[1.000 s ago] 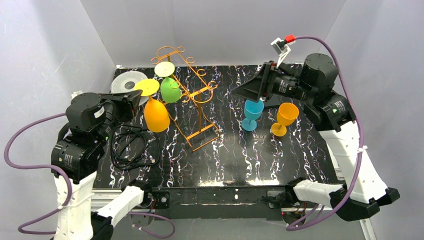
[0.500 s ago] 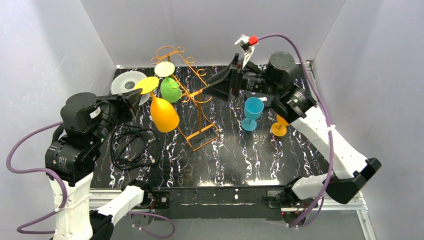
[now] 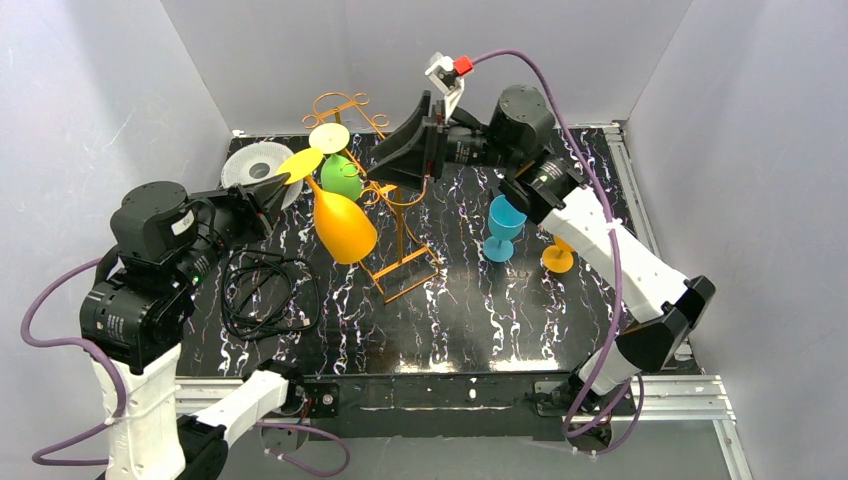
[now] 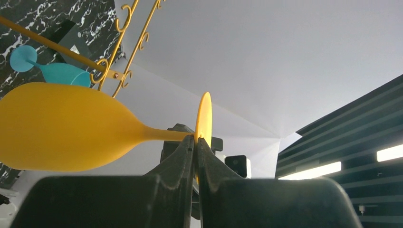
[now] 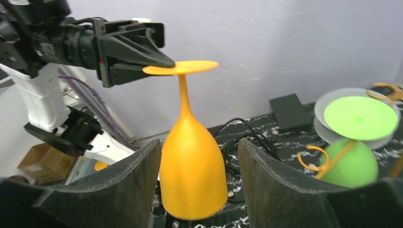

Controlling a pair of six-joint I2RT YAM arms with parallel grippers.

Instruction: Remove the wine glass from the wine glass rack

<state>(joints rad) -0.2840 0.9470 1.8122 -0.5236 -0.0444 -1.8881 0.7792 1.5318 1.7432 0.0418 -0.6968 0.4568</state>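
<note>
The orange-gold wire wine glass rack (image 3: 392, 205) with curled scroll ends stands toward the back-left middle of the black white-veined marbled table (image 3: 480, 310). Just left of the rack, the left gripper (image 3: 283, 178) is clamped on the flat round foot of the yellow-orange wine glass (image 3: 345, 228). The left wrist view shows its two black fingers (image 4: 183, 152) pressed together on the foot's edge right beside the stem. The glass hangs upside down and tilted, foot up toward the left arm and bowl slanting down toward the rack's near leg. In the right wrist view no wire touches it, so it is off the rack and in the air beside it. A green wine glass (image 3: 342, 177) hangs upside down from the rack's top rail, its pale foot above the wire. The right gripper (image 3: 372, 172) reaches over the rack's top from the right with its fingers (image 5: 133, 175) spread wide and gripping nothing. From its own camera the yellow-orange bowl shows in the gap between them, apart from both. Right of the rack a blue wine glass (image 3: 505, 226) stands upright, and farther right a small orange wine glass (image 3: 556, 256) is partly hidden by the right arm. Left of the rack a round white spool (image 3: 250, 163) lies flat. Nearer than the spool, a black cable (image 3: 258, 295) lies coiled.
</note>
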